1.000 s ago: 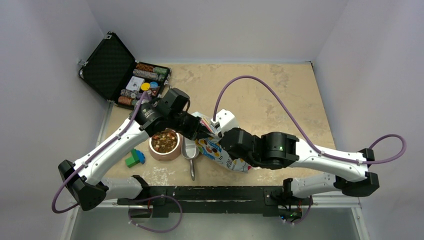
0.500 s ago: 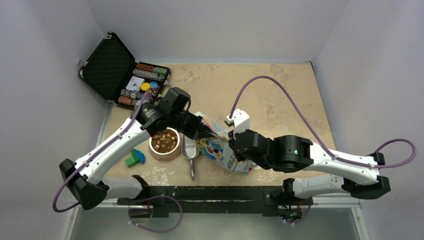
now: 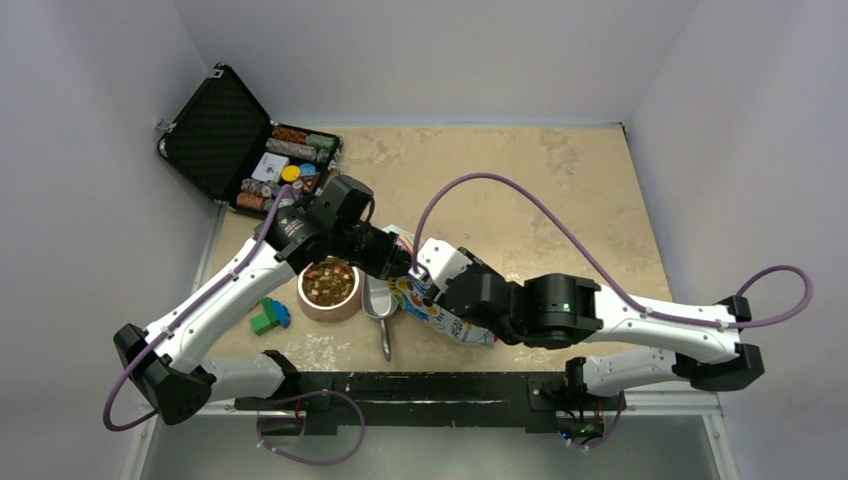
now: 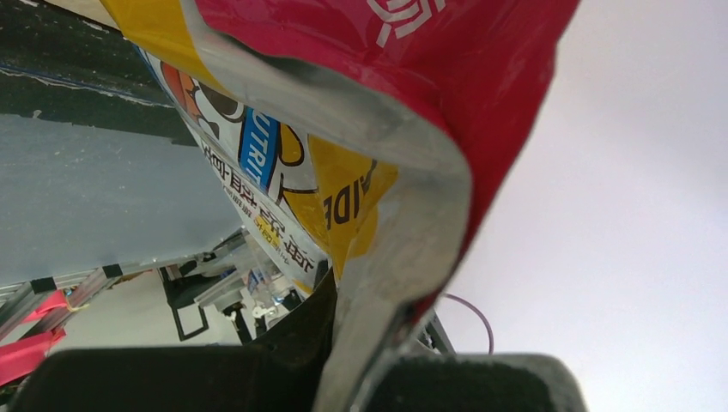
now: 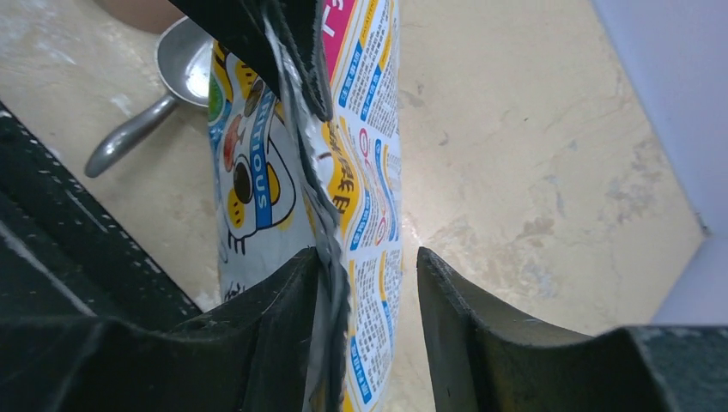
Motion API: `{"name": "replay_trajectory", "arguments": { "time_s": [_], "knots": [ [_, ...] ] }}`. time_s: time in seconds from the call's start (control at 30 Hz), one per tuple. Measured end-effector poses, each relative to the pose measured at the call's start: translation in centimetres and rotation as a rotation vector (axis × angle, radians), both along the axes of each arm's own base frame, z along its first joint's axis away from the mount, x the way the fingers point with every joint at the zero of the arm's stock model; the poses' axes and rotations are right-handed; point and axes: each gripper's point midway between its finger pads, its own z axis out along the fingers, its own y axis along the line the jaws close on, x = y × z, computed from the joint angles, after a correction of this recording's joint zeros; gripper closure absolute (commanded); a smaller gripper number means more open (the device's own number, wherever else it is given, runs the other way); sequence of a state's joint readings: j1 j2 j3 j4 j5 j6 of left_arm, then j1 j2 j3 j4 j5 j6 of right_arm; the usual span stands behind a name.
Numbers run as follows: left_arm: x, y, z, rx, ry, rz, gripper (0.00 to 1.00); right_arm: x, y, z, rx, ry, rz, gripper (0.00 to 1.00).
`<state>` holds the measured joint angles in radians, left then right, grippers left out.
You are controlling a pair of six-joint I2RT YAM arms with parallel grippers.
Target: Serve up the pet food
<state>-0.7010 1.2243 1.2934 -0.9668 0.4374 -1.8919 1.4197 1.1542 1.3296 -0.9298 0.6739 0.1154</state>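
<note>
Both reach inward: left pincer (image 4: pixel 360 378) clamps bag (image 5: pixel 257 189); right pincer (image 5: pixel 369 283) parted astride bag.

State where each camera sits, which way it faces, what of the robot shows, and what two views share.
Top external: above and behind the bases, looking down on the table; left arm and right arm show whole.
Left wrist: on that wrist, facing along the left gripper, shut on the bag's edge; fingers at the bottom.
Right wrist: on that wrist, facing down the bag toward scoop and table; right gripper open astride the bag's seam.
Shared: all show the bag; top and right wrist, the scoop.
</note>
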Motion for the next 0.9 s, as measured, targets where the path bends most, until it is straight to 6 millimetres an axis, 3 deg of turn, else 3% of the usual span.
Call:
{"name": "replay_trajectory", "arguments": {
  "time_s": [0.13,0.17,0.2,0.23,0.43,0.57,0.7,0.83,0.9],
  "knots": [
    [0.0,0.0,0.0,-0.002,0.006,0.007,1.00,0.9,0.9,-0.7,-0.116,-0.079,0.025,0.55],
    [0.1,0.0,0.0,-0.003,0.007,0.009,1.00,1.1,1.2,-0.6,-0.148,-0.106,0.035,0.65],
    [0.1,0.0,0.0,-0.003,0.008,0.013,1.00,1.3,1.4,-0.7,-0.172,-0.126,0.038,0.90],
    [0.3,0.0,0.1,-0.005,0.008,0.020,1.00,1.6,1.6,-0.7,-0.199,-0.148,0.043,1.00],
    [1.8,0.2,-0.1,-0.020,0.003,0.084,1.00,2.3,1.9,-1.1,-0.312,-0.207,-0.019,1.00],
    [1.5,0.0,-0.1,-0.033,-0.004,0.073,1.00,1.5,1.5,-1.0,-0.209,-0.147,-0.003,1.00],
    [1.2,-0.4,0.1,-0.048,-0.008,0.055,1.00,0.6,0.9,-0.3,-0.091,-0.081,0.048,0.86],
    [1.4,-0.3,0.2,-0.049,-0.017,0.061,1.00,0.2,-1.1,1.5,-0.017,-0.087,0.056,0.82],
    [1.6,-0.3,0.2,-0.051,-0.024,0.064,1.00,0.2,-1.7,1.5,-0.007,-0.090,0.049,0.82]
  ]
}}
